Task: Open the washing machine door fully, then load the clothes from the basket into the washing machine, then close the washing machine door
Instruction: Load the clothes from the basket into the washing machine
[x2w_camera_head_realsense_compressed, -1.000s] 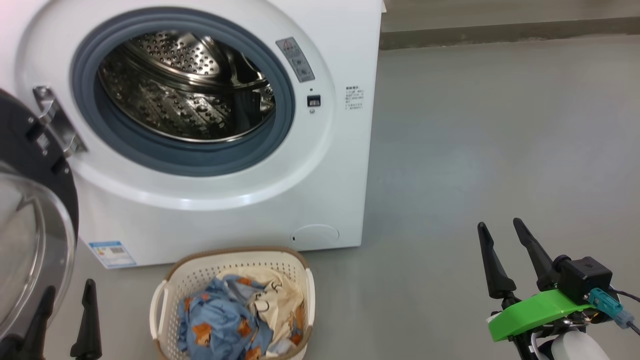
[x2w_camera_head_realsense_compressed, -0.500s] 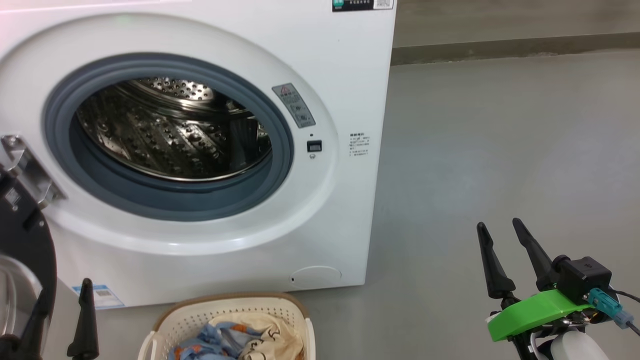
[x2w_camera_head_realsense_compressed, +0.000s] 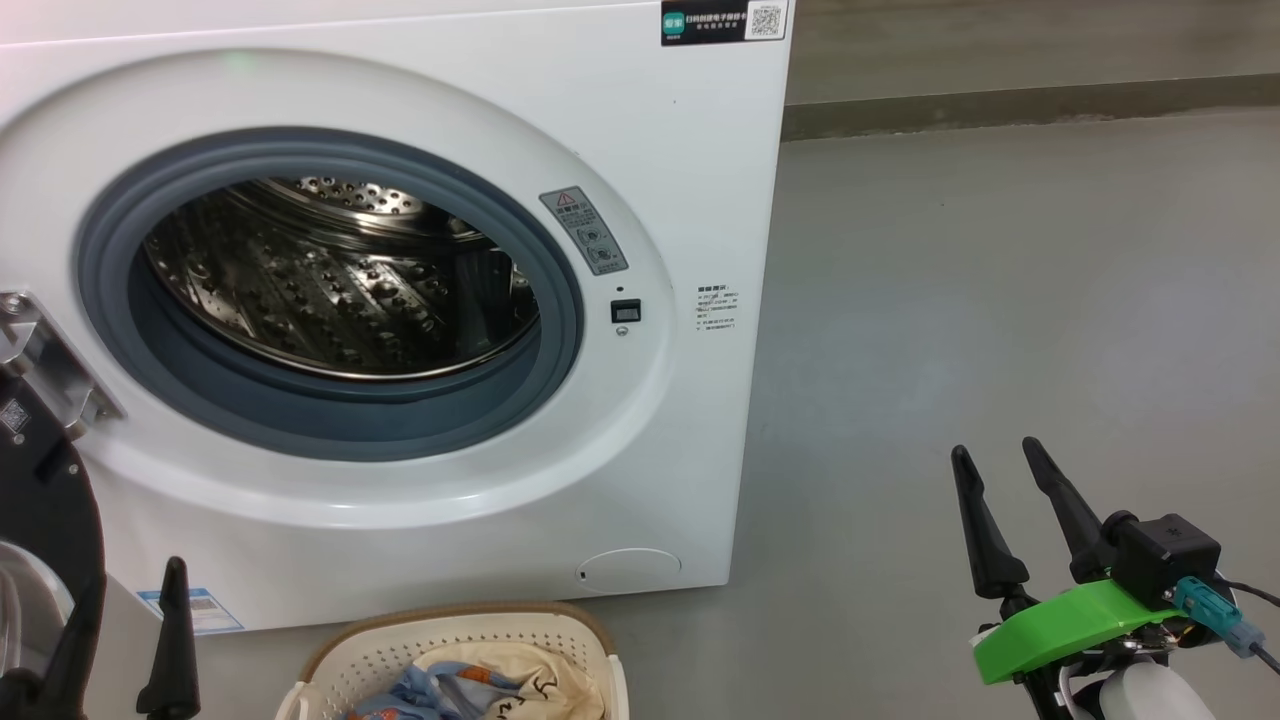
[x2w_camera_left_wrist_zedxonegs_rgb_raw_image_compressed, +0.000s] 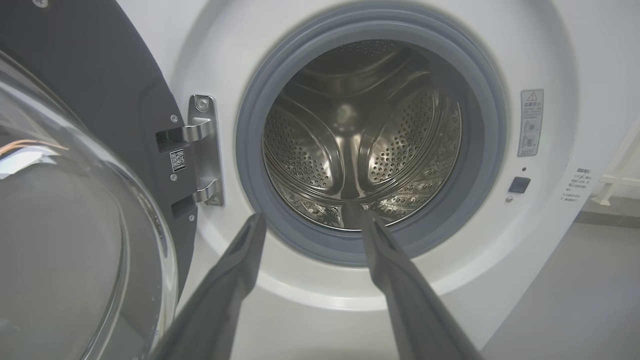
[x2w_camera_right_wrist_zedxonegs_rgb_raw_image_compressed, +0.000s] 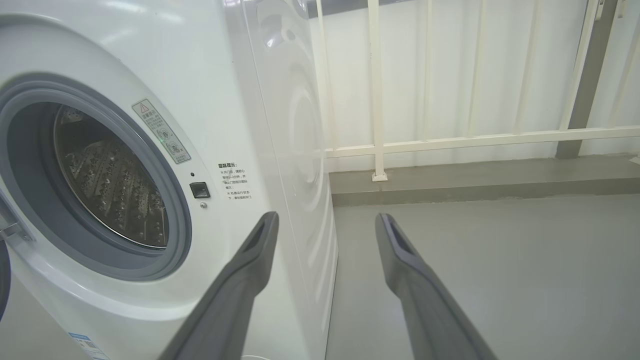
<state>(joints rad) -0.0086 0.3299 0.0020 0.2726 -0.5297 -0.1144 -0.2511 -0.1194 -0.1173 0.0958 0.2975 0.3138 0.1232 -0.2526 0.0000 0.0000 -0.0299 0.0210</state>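
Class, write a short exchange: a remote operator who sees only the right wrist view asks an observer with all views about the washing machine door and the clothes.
Operator: Is the door fully open?
Observer: The washing machine door stands swung wide on its hinge, left of the drum in the left wrist view.
Operator: Where are the clothes?
Observer: The clothes lie in the basket on the floor before the washing machine.

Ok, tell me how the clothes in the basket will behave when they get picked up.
The clothes lie crumpled in the basket, so they are probably floppy and will sag and trail when lifted. The garments overlap, so one may drag the other along. They look thin and are likely light.
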